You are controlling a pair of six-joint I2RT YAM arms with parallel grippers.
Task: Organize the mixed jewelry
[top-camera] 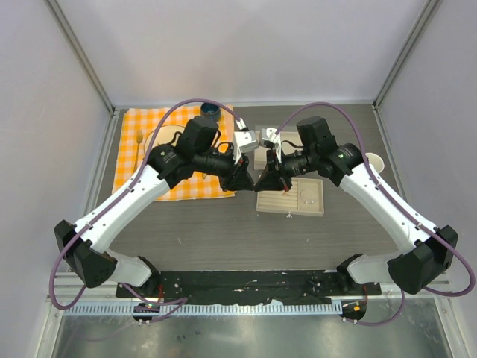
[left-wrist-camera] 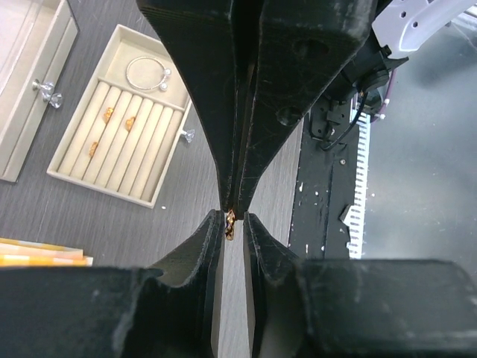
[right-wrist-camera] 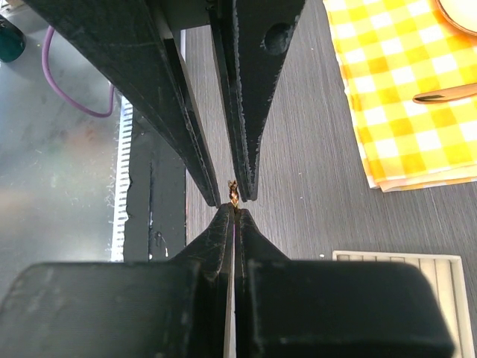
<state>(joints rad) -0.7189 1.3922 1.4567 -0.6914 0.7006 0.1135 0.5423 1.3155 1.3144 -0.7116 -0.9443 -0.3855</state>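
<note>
My two grippers meet tip to tip above the dark table, left of the beige tray (top-camera: 292,212). My right gripper (right-wrist-camera: 234,209) is shut on a tiny gold ring (right-wrist-camera: 232,192), which also shows in the left wrist view (left-wrist-camera: 230,224). My left gripper (left-wrist-camera: 233,218) is open, its fingers standing on either side of that ring with a gap. The tray (left-wrist-camera: 104,191) holds three small gold pieces in its roll slots (left-wrist-camera: 109,113) and a thin silver hoop (left-wrist-camera: 164,73) in its end compartment. From above, the left gripper (top-camera: 248,183) and the right gripper (top-camera: 260,183) hide the ring.
An orange checked cloth (top-camera: 149,149) with a plate and a gold utensil (right-wrist-camera: 447,95) lies at the back left. A dark blue cup (top-camera: 210,112) stands on its back right corner. A second beige drawer (left-wrist-camera: 30,82) with a crystal knob lies beyond the tray. A white cup (top-camera: 373,162) is at the right.
</note>
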